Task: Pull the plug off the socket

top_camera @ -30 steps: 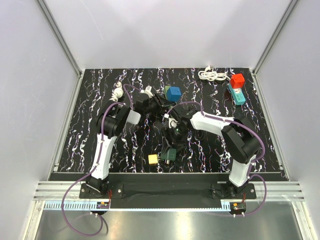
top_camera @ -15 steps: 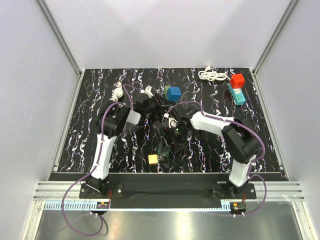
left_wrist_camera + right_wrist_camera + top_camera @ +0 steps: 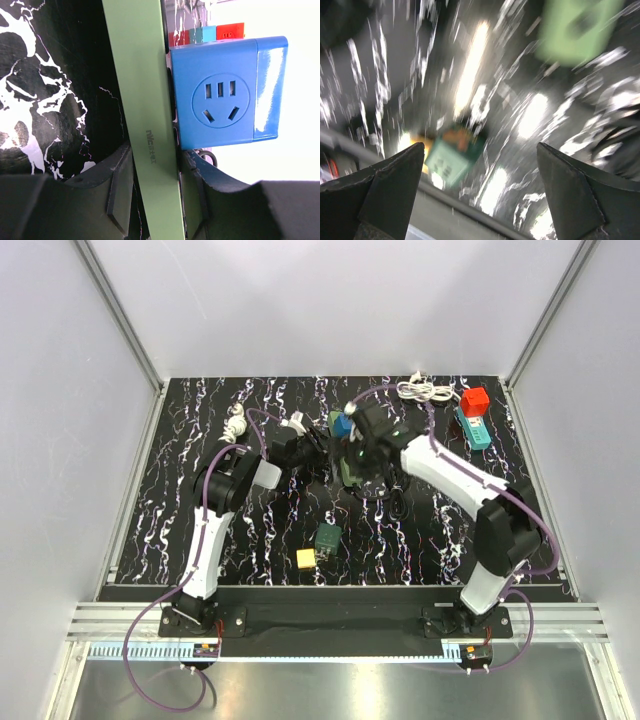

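Note:
In the left wrist view my left gripper (image 3: 155, 175) is shut on the edge of a light green socket strip (image 3: 140, 75). A blue cube plug (image 3: 220, 100) sits plugged into the strip's face. In the top view the blue plug (image 3: 343, 426) is at the table's far middle, with my left gripper (image 3: 310, 446) just left of it. The strip is mostly hidden there. My right gripper (image 3: 352, 468) hovers just right of and nearer than the blue plug. Its jaws are wide open and empty in the blurred right wrist view (image 3: 479, 150).
A dark green cube plug (image 3: 328, 537) and a yellow cube (image 3: 305, 558) lie loose near the front edge; the green one shows blurred in the right wrist view (image 3: 451, 155). A red cube (image 3: 475, 400) sits on a teal strip (image 3: 472, 430) at the back right, beside a white cable (image 3: 424, 390).
My right gripper has swung from above the dark green plug towards the back, up beside the blue plug. The dark green plug settled next to the yellow cube. The left arm has not moved.

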{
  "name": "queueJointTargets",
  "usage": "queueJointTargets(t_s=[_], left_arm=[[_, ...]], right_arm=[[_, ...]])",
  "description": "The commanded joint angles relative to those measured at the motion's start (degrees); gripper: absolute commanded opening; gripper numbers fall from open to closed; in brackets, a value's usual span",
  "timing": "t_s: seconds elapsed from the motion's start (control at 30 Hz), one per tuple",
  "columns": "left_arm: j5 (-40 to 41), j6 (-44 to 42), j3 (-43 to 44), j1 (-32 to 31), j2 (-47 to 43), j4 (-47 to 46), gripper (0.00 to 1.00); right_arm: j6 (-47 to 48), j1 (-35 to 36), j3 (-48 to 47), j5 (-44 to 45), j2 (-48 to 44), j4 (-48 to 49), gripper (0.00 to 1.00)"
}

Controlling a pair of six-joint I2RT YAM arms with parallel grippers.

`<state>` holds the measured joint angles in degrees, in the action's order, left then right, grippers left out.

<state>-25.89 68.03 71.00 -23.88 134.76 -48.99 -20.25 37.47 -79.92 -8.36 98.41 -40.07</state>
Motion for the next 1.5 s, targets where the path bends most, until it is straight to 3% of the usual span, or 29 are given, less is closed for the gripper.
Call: queueJointTargets(t_s=[0.0,0.4,0.6,0.87,1.27,1.4,1.47], left_arm=[[0.0,-2.6,-0.4,0.9,1.4,-2.5,0.28],[-1.3,-1.8,-1.6,1.2,1.6,-6.7,0.43],[-3.2,-1.1,-2.4,1.1,2.3,-12.0,0.52],[-3.3,-3.4,-1.2,0.6,1.5,-7.6,0.55],[-1.4,-6.7,0.2,-1.0,0.2,-0.7,0.54],[-1.5,-5.9,0.2,-0.9,0.6,-0.6,0.34],[-1.8,-4.8,-0.1,-0.6,1.0,-2.2,0.32]], right_arm=[[-3.1,-6.3,-6.2,7.7,1.2,3.1,1.0],[-1.1,-12.9,-24.0,4.7,17.5,7.6,1.0],[-2.1,-13.2,-27.1,3.0,21.7,9.1,1.0],[-1.1,-13.7,-27.3,4.5,22.5,9.1,1.0],[-1.4,-15.9,-29.2,4.1,24.4,9.1,1.0],[-1.3,-16.6,-31.1,3.2,26.0,9.0,1.0],[-1.2,-17.3,-32.4,1.5,27.4,9.1,1.0]])
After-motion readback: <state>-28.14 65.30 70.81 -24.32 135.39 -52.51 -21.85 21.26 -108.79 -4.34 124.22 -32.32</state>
